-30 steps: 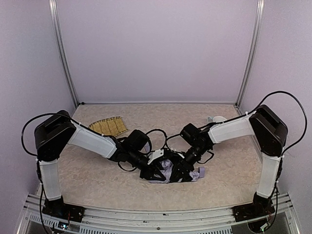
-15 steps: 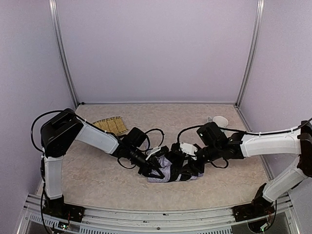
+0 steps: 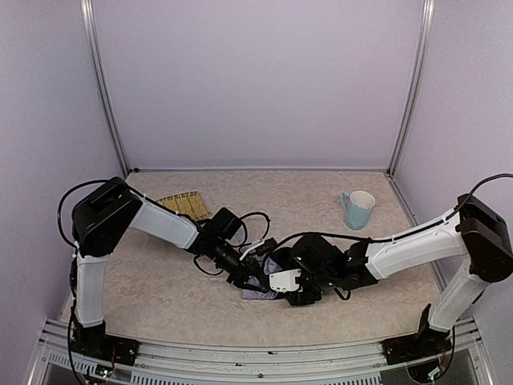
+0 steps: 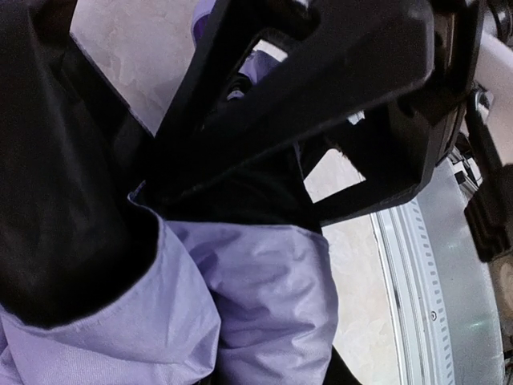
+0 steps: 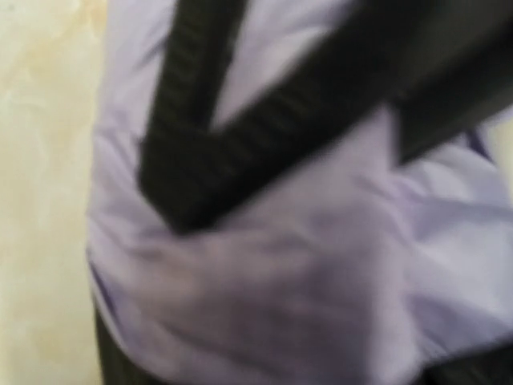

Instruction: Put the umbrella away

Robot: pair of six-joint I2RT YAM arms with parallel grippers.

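The umbrella (image 3: 256,293) lies as a crumpled bundle of lavender fabric with black underside on the table near the front middle. My left gripper (image 3: 252,278) reaches into it from the left. In the left wrist view lavender fabric (image 4: 264,305) fills the space at its jaws, and it looks shut on it. My right gripper (image 3: 272,282) lies low against the bundle from the right. The right wrist view is blurred; it shows lavender fabric (image 5: 304,273) with a black finger (image 5: 200,152) across it. I cannot tell how its jaws stand. The umbrella's handle and shaft are hidden.
A woven straw tray (image 3: 183,206) lies at the back left behind the left arm. A pale blue mug (image 3: 358,209) stands at the back right. The table's metal front rail (image 4: 449,305) runs close to the bundle.
My right arm has swung down and stretched out low across the table from the right, and its gripper has turned at the bundle. The mug is now uncovered. The left gripper stayed at the umbrella.
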